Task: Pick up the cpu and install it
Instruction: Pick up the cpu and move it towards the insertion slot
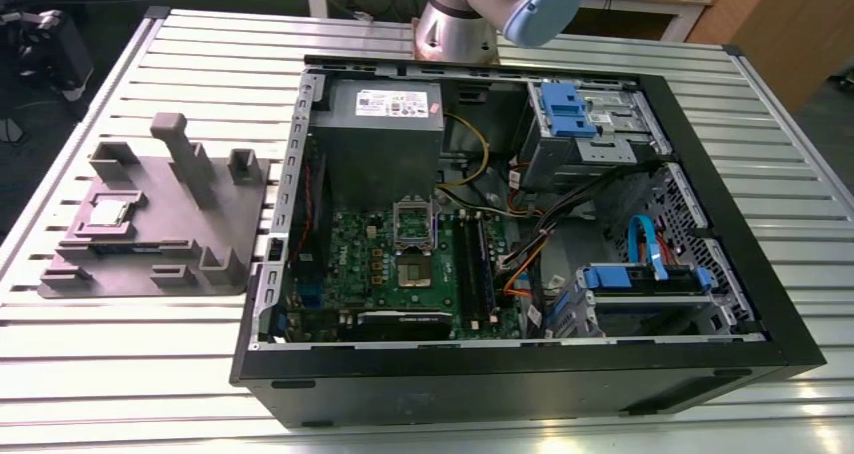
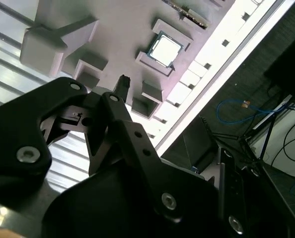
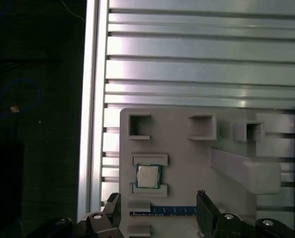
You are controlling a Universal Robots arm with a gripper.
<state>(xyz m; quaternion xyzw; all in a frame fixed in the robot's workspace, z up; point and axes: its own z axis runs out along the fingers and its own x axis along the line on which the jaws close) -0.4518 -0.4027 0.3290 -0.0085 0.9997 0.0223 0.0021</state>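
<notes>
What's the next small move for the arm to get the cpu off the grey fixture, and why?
Probably ease straight down toward the cpu. It lies flat in its pocket on the grey fixture, untouched, while the gripper hangs above the fixture with fingers apart and nothing between them.
</notes>
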